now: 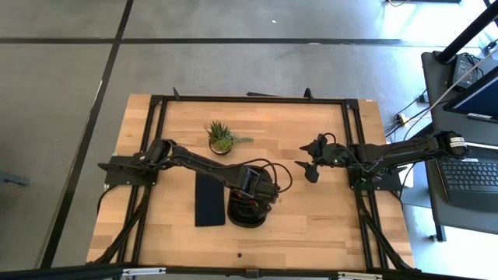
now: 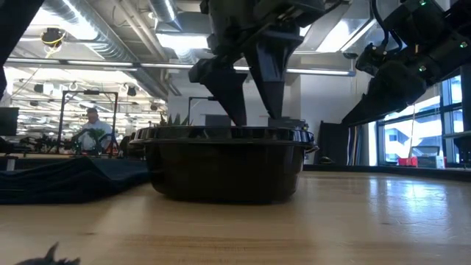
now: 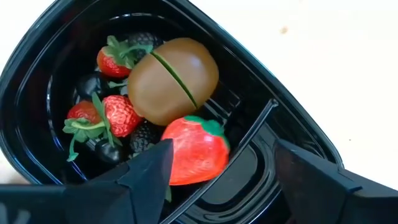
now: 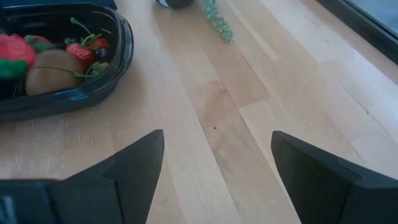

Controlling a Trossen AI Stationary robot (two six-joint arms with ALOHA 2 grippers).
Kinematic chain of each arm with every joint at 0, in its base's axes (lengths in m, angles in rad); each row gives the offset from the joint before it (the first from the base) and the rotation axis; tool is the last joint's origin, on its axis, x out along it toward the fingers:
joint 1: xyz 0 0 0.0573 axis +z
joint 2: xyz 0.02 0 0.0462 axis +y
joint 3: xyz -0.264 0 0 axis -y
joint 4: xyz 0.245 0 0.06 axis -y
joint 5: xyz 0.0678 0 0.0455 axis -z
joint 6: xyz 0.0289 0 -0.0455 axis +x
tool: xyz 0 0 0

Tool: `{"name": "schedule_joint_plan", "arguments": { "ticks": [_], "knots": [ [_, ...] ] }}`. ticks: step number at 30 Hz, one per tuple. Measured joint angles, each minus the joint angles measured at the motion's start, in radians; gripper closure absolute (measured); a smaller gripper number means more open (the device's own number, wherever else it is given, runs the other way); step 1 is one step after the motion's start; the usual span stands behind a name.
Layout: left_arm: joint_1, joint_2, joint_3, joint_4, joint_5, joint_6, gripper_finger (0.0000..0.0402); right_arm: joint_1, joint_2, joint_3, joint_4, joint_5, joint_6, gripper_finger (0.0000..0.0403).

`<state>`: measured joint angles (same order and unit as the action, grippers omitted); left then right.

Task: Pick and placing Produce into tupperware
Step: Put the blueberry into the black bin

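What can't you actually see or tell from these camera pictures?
- High view: the left gripper covers the tupperware, hiding the fruit.
- Low view: the tupperware's wall hides its contents.
- Left wrist view: the dark berries lie half buried under the strawberries and kiwi; uncountable.

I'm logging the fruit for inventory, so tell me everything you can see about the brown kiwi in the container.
The kiwi is a smooth brown oval, plastic-looking, with a thin green line running around its middle. It lies on its side inside the black tupperware, on top of the other fruit, touching strawberries and a dark berry, with a large strawberry against it. The left claw hangs open just above; nothing grips the kiwi.
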<state>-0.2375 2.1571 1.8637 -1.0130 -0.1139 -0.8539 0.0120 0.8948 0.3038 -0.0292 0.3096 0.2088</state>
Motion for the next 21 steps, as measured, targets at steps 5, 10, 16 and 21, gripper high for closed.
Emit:
{"name": "schedule_joint_plan", "arguments": {
  "ticks": [5,10,16,21],
  "knots": [
    [-0.004,-0.015,0.000,-0.026,-0.025,0.000,0.0123,0.000,0.000,0.000,0.000,0.000,0.000,0.0105],
    [-0.058,-0.065,0.002,-0.067,-0.053,0.028,0.0126,0.000,0.000,0.000,0.000,0.000,0.000,0.0105],
    [-0.183,-0.077,0.002,-0.064,-0.020,0.212,0.0124,0.000,0.000,0.000,0.000,0.000,-0.002,0.0105],
    [-0.290,-0.077,0.002,0.028,-0.032,0.225,0.0124,0.000,0.000,0.000,0.001,0.000,0.000,0.0105]
  ]
}}
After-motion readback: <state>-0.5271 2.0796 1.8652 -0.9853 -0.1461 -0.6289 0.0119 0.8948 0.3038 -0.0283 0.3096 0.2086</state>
